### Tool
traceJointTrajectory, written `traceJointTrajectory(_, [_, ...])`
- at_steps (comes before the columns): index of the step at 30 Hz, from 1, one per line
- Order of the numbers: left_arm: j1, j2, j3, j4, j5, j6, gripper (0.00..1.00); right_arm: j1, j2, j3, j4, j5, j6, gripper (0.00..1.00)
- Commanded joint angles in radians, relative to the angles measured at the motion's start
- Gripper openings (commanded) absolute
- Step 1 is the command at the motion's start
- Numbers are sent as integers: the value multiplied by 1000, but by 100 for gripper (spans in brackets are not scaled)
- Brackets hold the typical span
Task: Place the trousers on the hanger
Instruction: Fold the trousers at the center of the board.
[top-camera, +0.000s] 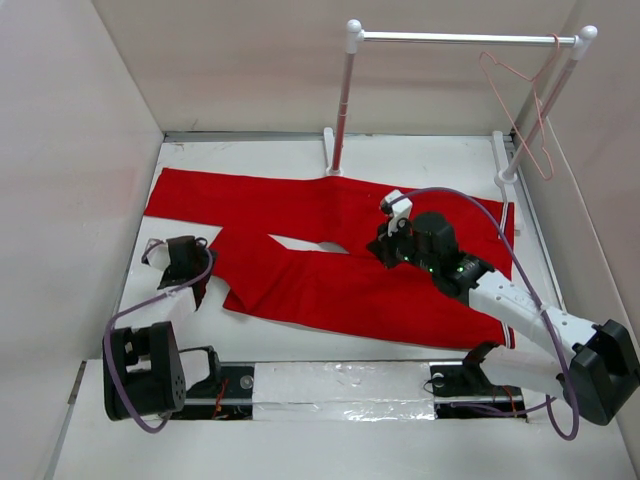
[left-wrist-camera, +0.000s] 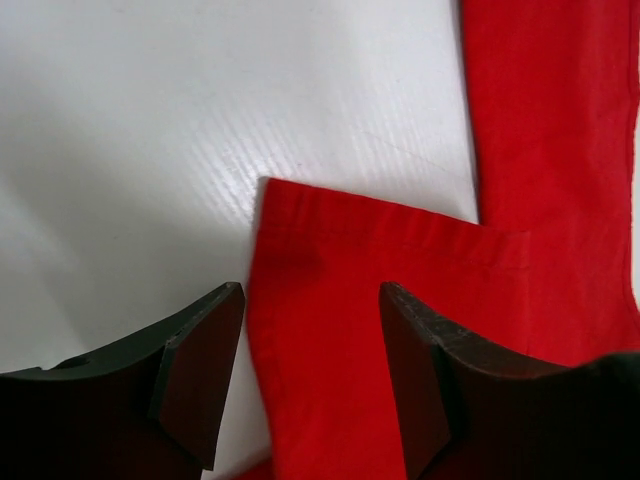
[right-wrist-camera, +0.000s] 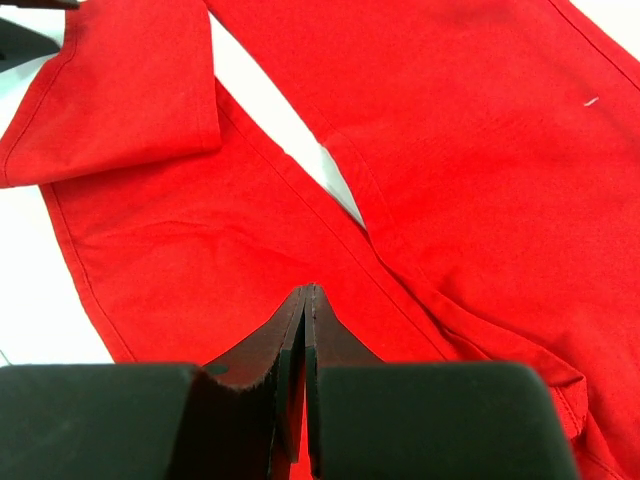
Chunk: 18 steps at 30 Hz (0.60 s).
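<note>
Lying flat on the white table (top-camera: 420, 160), the trousers (top-camera: 330, 250) have their legs running off to the left and the waist end to the right, by the right arm. One leg's hem end is folded back on itself at lower left.

Handling, as a judgement: thin woven cloth, light, fully limp. It will sag and slide from any single pinch and will not hold shape over a wire. Best holds look to be the stitched hems or the thicker waistband, one grip per arm, so the cloth stays spread.

Left gripper (left-wrist-camera: 312, 375): jaws apart, straddling the lower leg just behind its hem, cloth between the fingers but not clamped.

Right gripper (right-wrist-camera: 305, 300): fingers pressed together, tips in the air well above the cloth near the crotch where the two legs split. No fold is pinched between them.

Hanger (top-camera: 525, 110): thin pinkish wire, hooked on the bar of the white-posted rack (top-camera: 460, 38) at far right, well apart from the cloth. It looks free to swing when loaded, and the smooth wire gives limp fabric little to cling to.
</note>
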<state>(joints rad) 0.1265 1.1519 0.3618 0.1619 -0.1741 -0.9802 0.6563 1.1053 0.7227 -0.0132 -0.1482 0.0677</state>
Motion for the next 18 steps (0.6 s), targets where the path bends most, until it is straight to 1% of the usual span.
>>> traceJointTrajectory(1, [5,57,-3,16,73,23,54,11,-16,-2,68,-16,-2,6])
traceJointTrajectory(4, [5,83,0,25,79,34,46,11,-18,0,73,-8,1,6])
traceJointTrajectory(5, [5,88,2,28,84,35,40,11,-19,0,73,-7,3,6])
traceJointTrajectory(7, [5,98,-6,44,99,37,32,11,-24,1,76,-5,4,5])
traceJointTrajectory(8, [5,100,-7,47,100,38,21,11,-25,3,78,-4,4,5])
traceJointTrajectory(11, [5,95,-6,47,93,46,0,11,-30,1,81,2,4,5])
traceJointTrajectory(15, [5,46,-4,47,81,49,0,34,-18,6,79,15,3,4])
traceJointTrajectory(18, [-5,-13,0,25,55,38,0,78,5,21,71,24,-2,2])
